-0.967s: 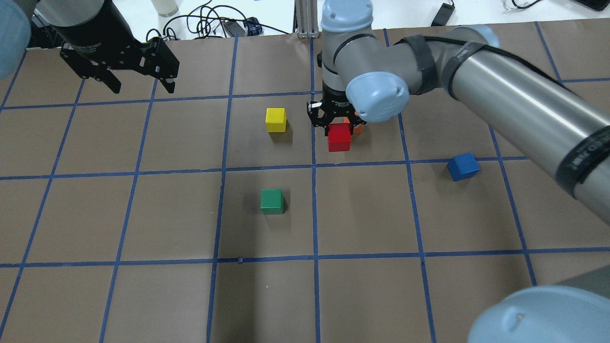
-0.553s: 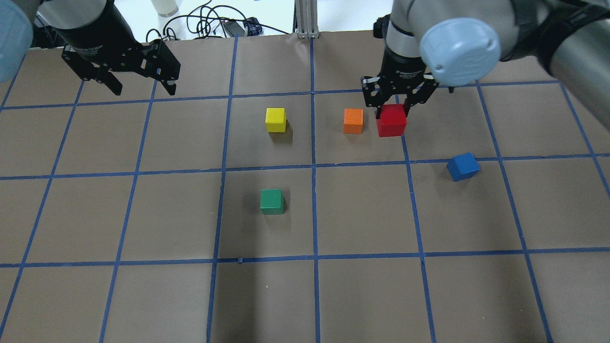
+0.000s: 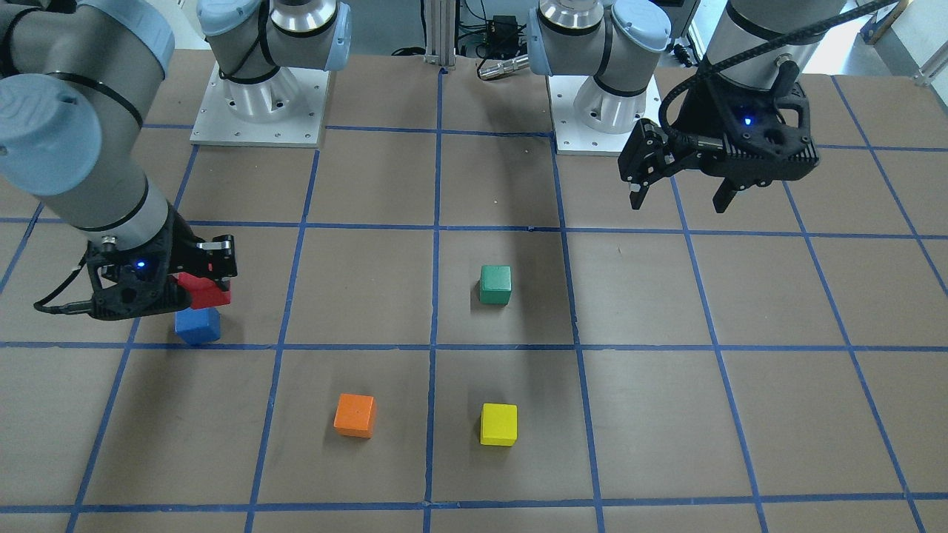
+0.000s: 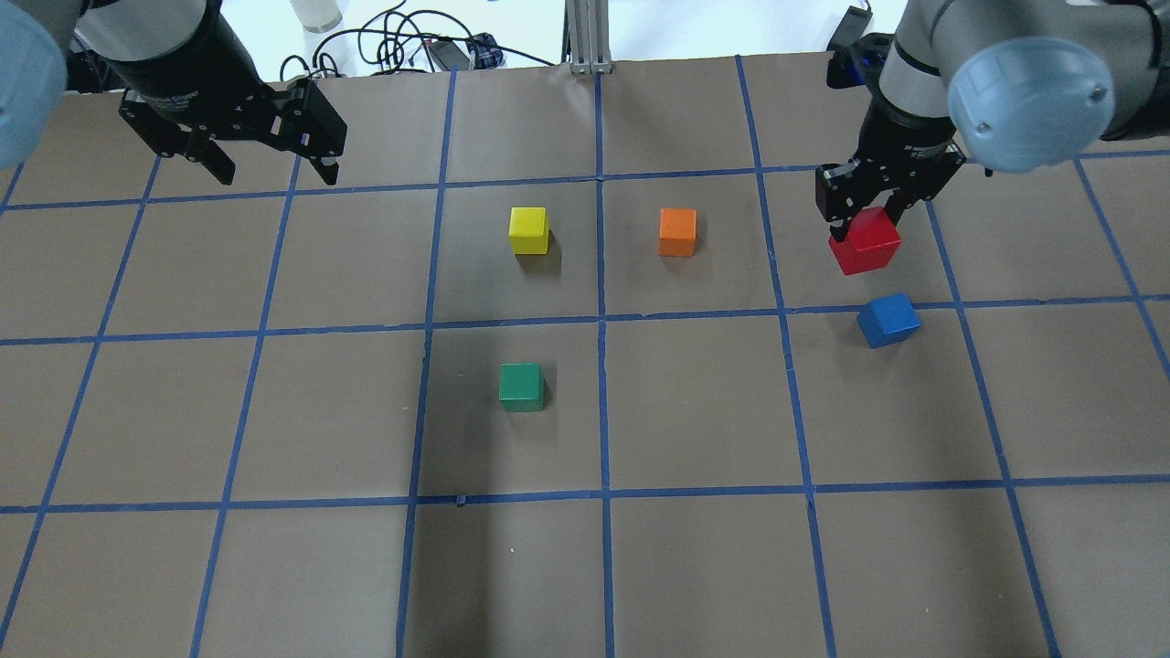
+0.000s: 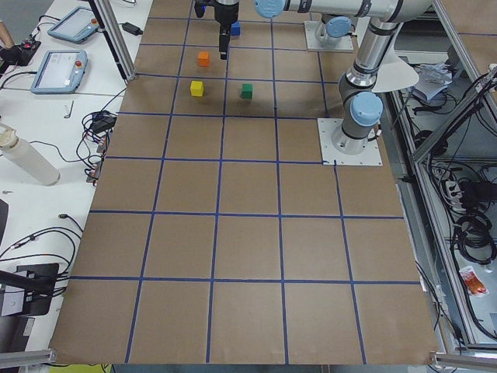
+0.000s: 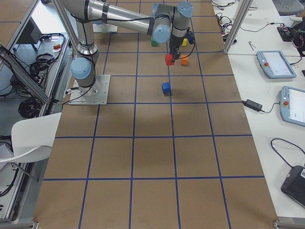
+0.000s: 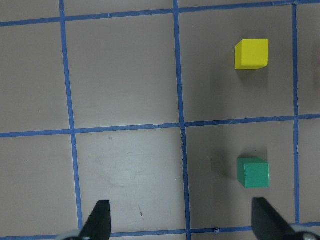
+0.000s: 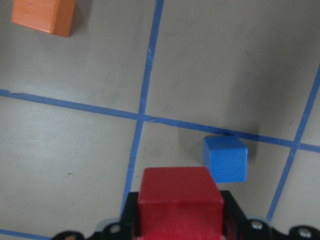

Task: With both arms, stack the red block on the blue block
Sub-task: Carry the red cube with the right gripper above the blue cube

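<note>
Brown paper (image 4: pixel 695 411) taped into a blue grid covers the table. High above it, the right gripper (image 4: pixel 866 221) is clamped on the red block (image 4: pixel 864 245), held clear of the paper. The blue block (image 4: pixel 888 320) sits below, askew to the grid. It looks nearer the robot from overhead but farther in the facing view, so red is probably almost over it, blue a touch right. The left gripper (image 4: pixel 274 172) hangs spread and empty, well apart.
</note>
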Available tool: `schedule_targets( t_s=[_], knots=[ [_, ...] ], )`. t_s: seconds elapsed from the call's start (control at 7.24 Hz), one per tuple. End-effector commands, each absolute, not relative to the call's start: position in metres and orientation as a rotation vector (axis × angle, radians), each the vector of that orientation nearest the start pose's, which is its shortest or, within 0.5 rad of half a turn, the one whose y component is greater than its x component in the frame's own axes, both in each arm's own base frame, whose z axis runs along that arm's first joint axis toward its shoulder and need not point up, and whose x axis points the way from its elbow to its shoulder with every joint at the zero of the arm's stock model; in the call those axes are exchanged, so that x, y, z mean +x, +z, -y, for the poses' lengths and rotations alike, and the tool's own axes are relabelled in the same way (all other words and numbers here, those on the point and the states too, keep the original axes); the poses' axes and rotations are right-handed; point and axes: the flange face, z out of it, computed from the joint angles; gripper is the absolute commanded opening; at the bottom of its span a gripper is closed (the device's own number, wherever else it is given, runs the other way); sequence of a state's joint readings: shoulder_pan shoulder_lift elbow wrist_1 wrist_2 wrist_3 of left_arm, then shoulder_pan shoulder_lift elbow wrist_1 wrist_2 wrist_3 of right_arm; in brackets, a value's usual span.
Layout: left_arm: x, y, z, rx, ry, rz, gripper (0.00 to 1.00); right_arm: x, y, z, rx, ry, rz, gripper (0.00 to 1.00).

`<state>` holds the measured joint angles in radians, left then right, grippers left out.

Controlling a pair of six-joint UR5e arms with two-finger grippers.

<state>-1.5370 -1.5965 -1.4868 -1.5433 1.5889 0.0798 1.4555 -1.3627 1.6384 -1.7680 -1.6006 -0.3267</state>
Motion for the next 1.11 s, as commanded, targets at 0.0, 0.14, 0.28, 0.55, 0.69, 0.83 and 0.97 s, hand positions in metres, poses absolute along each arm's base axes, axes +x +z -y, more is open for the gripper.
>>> schedule_targets(
  t_s=[0.0, 0.14, 0.28, 0.55, 0.69, 0.83, 0.97],
  knots=[
    [-0.114, 0.517, 0.518, 0.068, -0.130, -3.117, 1.00, -0.009, 0.335, 0.561, -0.364, 0.147, -3.109, 0.00],
    [-0.114, 0.518, 0.518, 0.068, -0.130, -3.117, 1.00, -0.010, 0.327, 0.561, -0.334, 0.113, -3.124, 0.00],
    [-0.114, 0.518, 0.516, 0.068, -0.130, -3.115, 1.00, -0.009, 0.318, 0.563, -0.333, 0.060, -3.129, 0.00],
    [-0.114, 0.518, 0.516, 0.071, -0.130, -3.116, 1.00, -0.007, 0.294, 0.561, -0.244, 0.098, -3.129, 0.00],
    [-0.114, 0.517, 0.516, 0.071, -0.128, -3.117, 1.00, -0.005, 0.285, 0.558, -0.248, 0.125, -3.122, 0.00],
    [-0.115, 0.520, 0.513, 0.071, -0.135, -3.118, 1.00, -0.004, 0.278, 0.555, -0.253, 0.145, -3.116, 0.00],
    [-0.115, 0.520, 0.512, 0.071, -0.135, -3.118, 1.00, -0.005, 0.274, 0.558, -0.250, 0.122, -3.120, 0.00]
  ],
)
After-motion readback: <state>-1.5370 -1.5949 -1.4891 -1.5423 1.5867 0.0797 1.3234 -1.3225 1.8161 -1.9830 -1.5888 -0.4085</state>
